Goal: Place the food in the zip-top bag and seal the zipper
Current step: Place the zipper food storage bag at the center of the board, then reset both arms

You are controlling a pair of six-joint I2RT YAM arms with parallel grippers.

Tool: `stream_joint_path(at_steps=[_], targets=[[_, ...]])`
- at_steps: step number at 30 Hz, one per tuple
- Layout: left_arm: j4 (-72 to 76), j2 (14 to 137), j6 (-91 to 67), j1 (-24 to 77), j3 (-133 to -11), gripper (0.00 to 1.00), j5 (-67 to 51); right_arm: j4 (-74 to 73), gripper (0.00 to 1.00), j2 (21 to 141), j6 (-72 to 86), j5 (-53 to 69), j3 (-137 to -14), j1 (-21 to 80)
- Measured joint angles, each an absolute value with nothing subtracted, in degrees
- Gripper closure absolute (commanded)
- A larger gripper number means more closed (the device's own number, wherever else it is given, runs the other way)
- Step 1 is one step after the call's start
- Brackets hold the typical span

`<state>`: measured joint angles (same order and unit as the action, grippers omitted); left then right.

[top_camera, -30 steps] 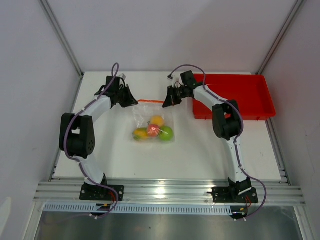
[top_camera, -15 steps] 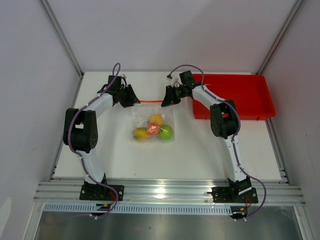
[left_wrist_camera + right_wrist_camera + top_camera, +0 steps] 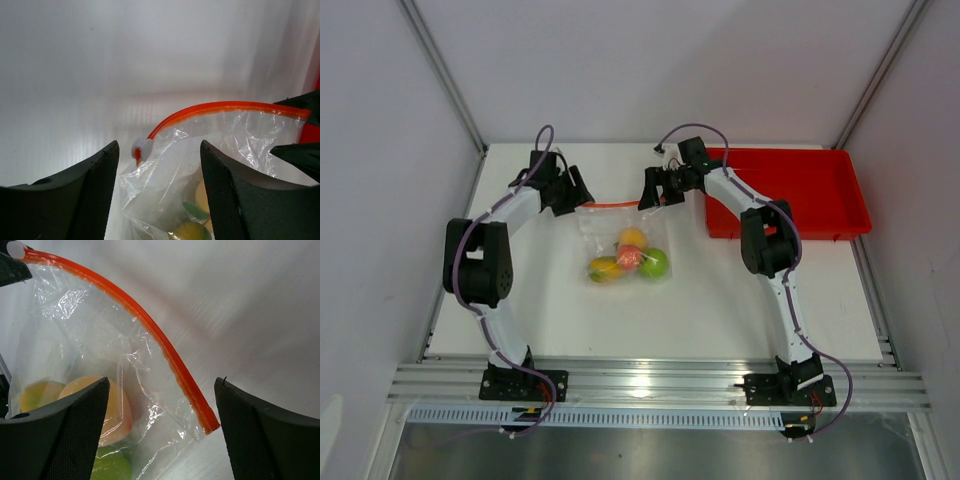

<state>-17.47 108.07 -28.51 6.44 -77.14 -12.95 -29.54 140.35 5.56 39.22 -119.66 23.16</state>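
The zip-top bag (image 3: 620, 232) lies on the white table between my two grippers, with the food inside: a green apple (image 3: 653, 263), a yellow-green mango (image 3: 604, 268), an orange fruit and a pinkish-red one (image 3: 633, 239). Its orange-red zipper (image 3: 612, 203) runs as one strip along the far edge. A white slider (image 3: 142, 148) sits at the zipper's left end. My left gripper (image 3: 158, 150) is open around that left corner and holds nothing. At the right corner my right gripper (image 3: 161, 382) is open too, the zipper's end (image 3: 202, 412) loose between its fingers.
A red rectangular tray (image 3: 820, 190) stands at the back right, just behind the right arm. The table's far edge meets the white back wall right behind both grippers.
Both grippers were shut on the bag's top corners and have opened wide, letting the zipper go. The bag's zipper is still raised above the table.
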Motion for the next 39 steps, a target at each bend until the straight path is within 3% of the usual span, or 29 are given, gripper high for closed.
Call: stream_joint_path(at_steps=[6,9,15,24,31,39], targets=[[-17.17,105.21,-28.34,5.52,-75.99,0.26,-7.2,-30.06,0.07,140.35,4.82,36.12,-120.86,23.09],[-17.34,105.03,-27.9,5.5,-76.58,0.17,-4.43,-30.89,0.07,140.35,4.43,34.02,-120.86,23.0],[-17.12,102.78,-28.1,5.5,-76.66,0.16,1.63,-32.97,0.05,140.25,4.19,27.46,-120.86,23.0],[-13.96,83.53,-29.95,6.13,-65.6,0.12,5.43,-33.63,0.0,131.07,5.23,19.29,-114.39,22.72],[-12.43,71.92,-31.4,10.63,-59.11,0.07,2.9,-31.9,0.01,114.3,6.76,10.98,-99.66,24.45],[-9.56,55.44,-32.84,19.09,-46.83,0.04,-2.74,-26.35,0.0,86.98,11.05,0.84,-69.6,32.29]])
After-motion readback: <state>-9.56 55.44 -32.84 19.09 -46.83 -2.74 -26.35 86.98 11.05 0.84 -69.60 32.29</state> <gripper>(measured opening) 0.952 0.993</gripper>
